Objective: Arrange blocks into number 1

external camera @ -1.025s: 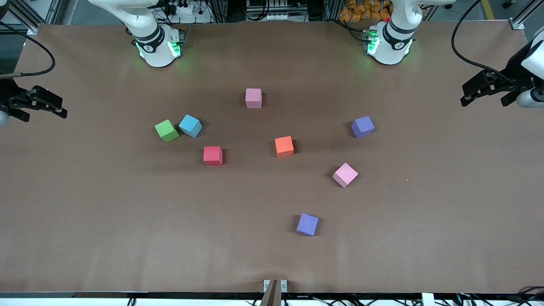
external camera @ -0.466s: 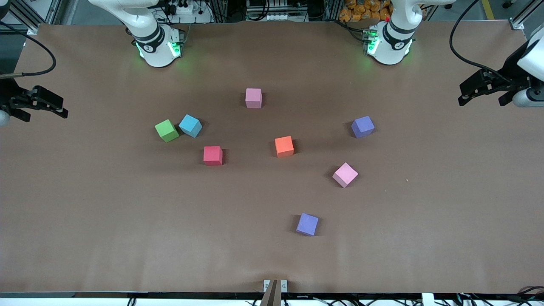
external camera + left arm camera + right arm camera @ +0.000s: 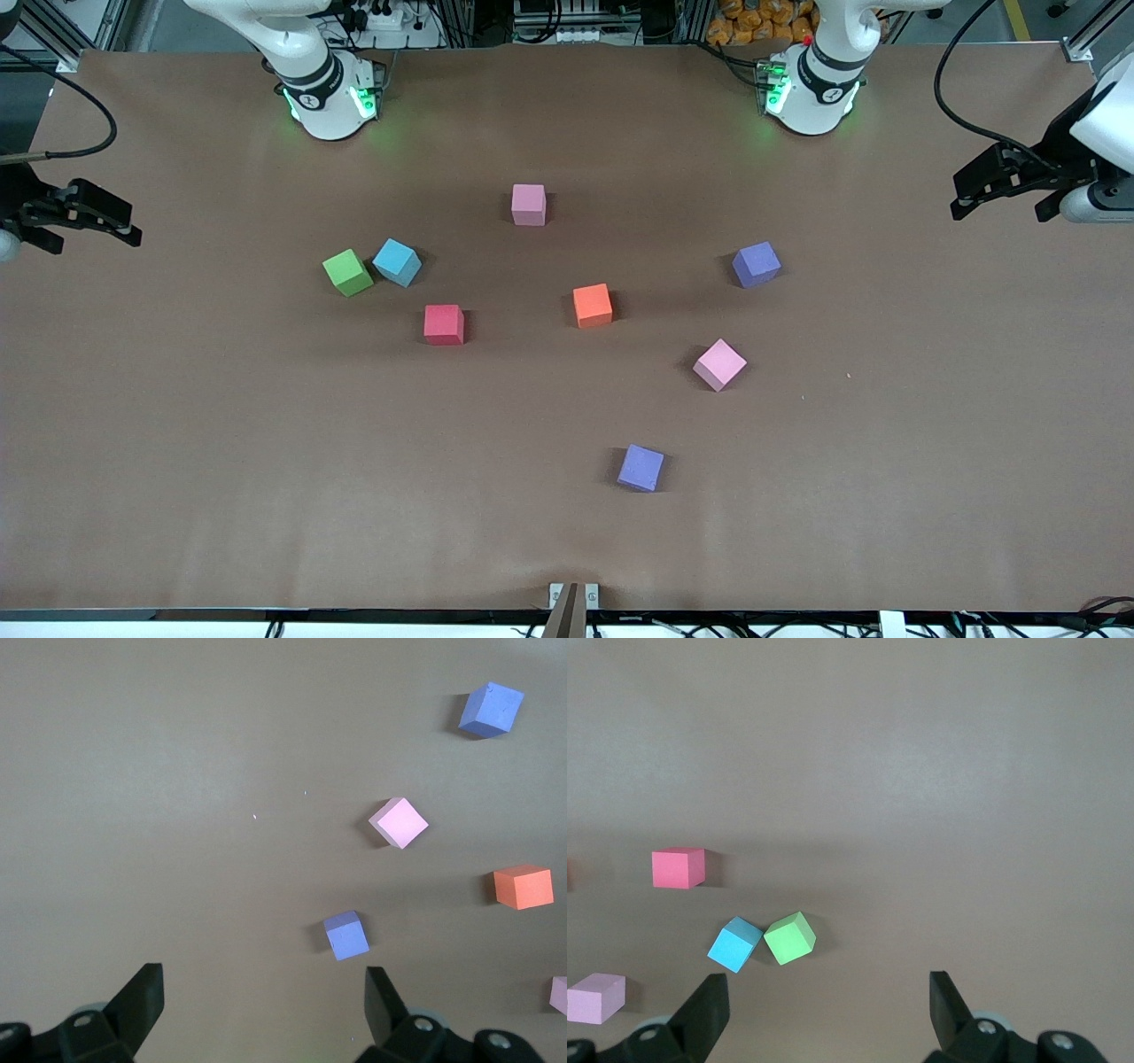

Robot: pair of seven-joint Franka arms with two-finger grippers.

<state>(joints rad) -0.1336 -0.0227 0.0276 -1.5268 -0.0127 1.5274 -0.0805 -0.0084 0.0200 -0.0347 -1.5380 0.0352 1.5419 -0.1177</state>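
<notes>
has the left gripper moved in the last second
Yes. The left gripper, open over the left arm's end of the table, has crept slightly toward the purple foam cube and the left arm's base.

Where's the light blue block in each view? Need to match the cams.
Front view: light blue block toward the right arm's end of the table, touching or almost touching the green cube.
Right wrist view: block just above the open right end effector.
Left wrist view: not in it.
Shared landmark: the green cube beside it in both.
</notes>
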